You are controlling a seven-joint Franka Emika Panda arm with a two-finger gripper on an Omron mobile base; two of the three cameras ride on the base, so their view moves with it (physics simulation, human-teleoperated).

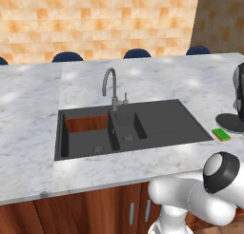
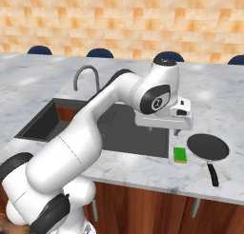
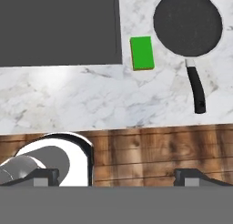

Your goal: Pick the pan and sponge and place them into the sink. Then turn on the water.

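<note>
Here, pan [image 3: 187, 23] | rigid, likely heavy; take its black handle [image 3: 196, 91] | sponge [image 3: 142, 53] soft, light, beside the sink [image 3: 59, 27] | gripper [image 2: 177, 131] fingers wide apart, empty.

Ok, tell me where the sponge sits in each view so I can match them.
Left base view: sponge at the right edge, on the counter beside the sink's drainboard corner.
Right base view: lower centre-right, left of the pan.
Hand view: upper centre.
Shared landmark: the pan, just beside it.
</note>
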